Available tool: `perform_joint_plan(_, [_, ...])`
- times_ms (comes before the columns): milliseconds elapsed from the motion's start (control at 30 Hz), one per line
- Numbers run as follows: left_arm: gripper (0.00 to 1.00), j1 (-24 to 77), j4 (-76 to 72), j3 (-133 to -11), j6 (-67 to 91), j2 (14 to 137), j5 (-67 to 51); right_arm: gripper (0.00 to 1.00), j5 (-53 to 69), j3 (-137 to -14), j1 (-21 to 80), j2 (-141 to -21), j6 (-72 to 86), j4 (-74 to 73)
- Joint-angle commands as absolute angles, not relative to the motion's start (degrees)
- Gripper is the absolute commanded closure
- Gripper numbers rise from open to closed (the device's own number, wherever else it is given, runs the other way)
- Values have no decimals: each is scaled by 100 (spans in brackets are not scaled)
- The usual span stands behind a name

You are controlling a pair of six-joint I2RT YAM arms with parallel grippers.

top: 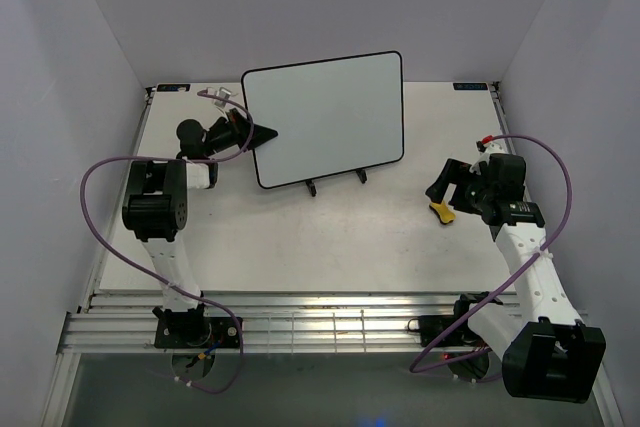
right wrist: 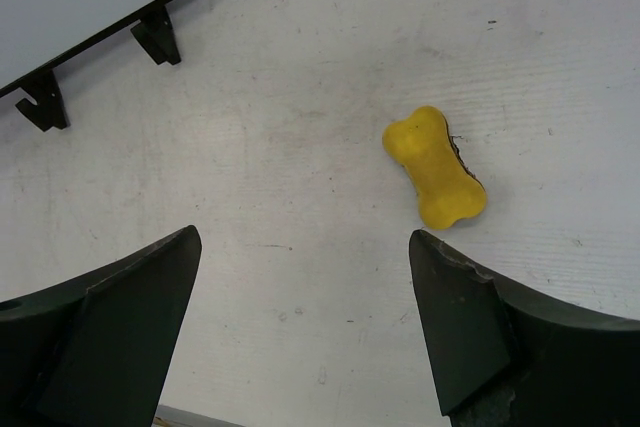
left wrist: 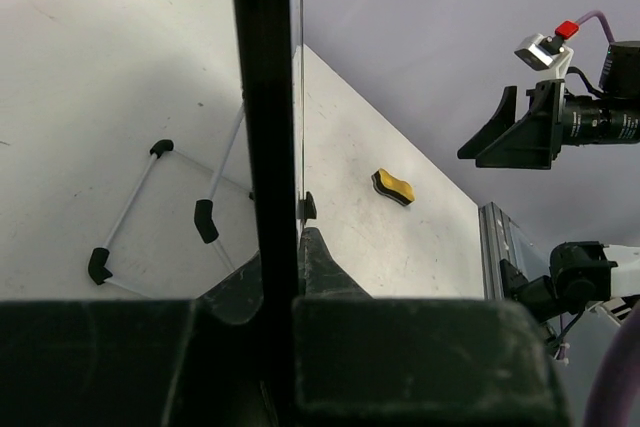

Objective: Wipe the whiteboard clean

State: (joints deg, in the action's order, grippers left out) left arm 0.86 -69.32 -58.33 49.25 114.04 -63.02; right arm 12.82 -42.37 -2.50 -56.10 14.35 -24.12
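Observation:
The whiteboard (top: pixel 325 117) stands tilted on its thin pale stand at the back middle of the table; its surface looks blank white in the top view. My left gripper (top: pixel 270 134) is shut on the board's left edge. In the left wrist view the black frame (left wrist: pixel 262 97) runs between my fingers (left wrist: pixel 318 262), with the wire stand (left wrist: pixel 130 207) behind. The yellow bone-shaped eraser (top: pixel 441 212) lies flat on the table to the right. My right gripper (right wrist: pixel 303 237) hovers open and empty just beside the eraser (right wrist: pixel 435 167), which lies past the right fingertip.
The board's stand feet (right wrist: pixel 155 35) rest on the table left of the eraser. An aluminium rail (top: pixel 300 317) runs along the near edge. Purple cables (top: pixel 95 172) loop off both arms. Grey walls close in on three sides.

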Motion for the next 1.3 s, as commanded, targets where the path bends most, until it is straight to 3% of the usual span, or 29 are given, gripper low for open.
perform_joint_plan(0, [100,18,-8570,-6301,5098,11250,-6073,10,1415,-4245,-220,-5528,1362,-2364])
perform_joint_plan(733, [100,-351,-8929,-6469,4860,12014,-6530,10,1635,-4192,-167,-5519,1318,-2241])
perform_joint_plan(1067, [100,-439,-9158,-5705,4272,12094,-6337,10,1714,-4122,-158,-5484,1310,-2136])
perform_joint_plan(1267, [88,-457,-9167,-5230,4008,11971,-6117,10,1758,-4113,-149,-5484,1301,-2109])
